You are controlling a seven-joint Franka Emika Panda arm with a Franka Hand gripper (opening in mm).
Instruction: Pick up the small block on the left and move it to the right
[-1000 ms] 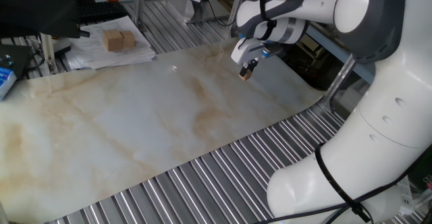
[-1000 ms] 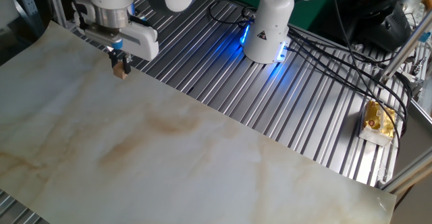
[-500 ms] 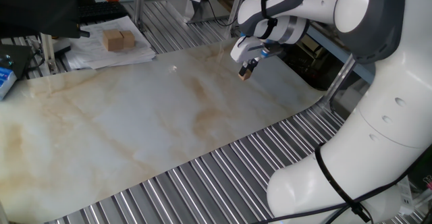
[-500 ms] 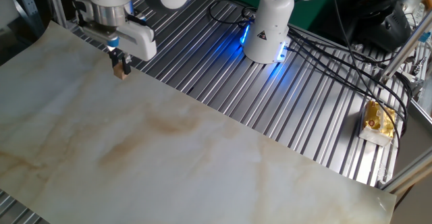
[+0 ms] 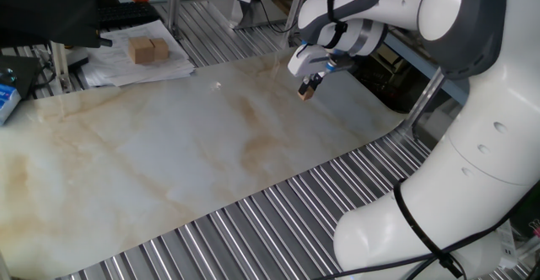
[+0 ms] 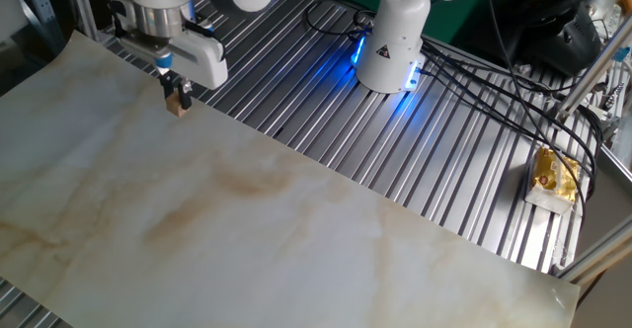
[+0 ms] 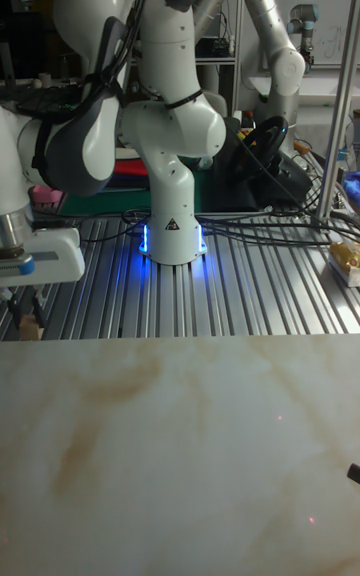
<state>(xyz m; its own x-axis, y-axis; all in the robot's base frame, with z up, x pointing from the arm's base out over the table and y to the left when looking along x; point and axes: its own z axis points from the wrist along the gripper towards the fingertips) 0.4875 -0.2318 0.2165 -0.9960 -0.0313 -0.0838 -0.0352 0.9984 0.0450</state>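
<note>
Paper sheets (image 5: pixel 135 65) lie at the far left of one fixed view, on the ribbed metal table (image 5: pixel 253 221), with a pair of larger tan blocks (image 5: pixel 148 50) sitting side by side on top of them. Beside them the marbled board (image 5: pixel 186 145) spreads across the middle, its pale surface streaked with brown. Toward the right, near the board's far edge, my hand (image 5: pixel 307 88) points down with its two dark fingers closed on the small block (image 5: pixel 305 94), which sits pinched between the fingertips well above the board, not touching the surface. In the other fixed view the same grip shows at the upper left, the block (image 6: pixel 177 109) sitting at the tips of my hand (image 6: pixel 178 99) close to where the board meets the ribbed metal. My white base (image 6: pixel 393 32) stands farther right with a blue glow at its foot, cables (image 6: pixel 494 81) run over the ribs beyond it, and a small yellow packet (image 6: pixel 553 177) lies near the right edge.
</note>
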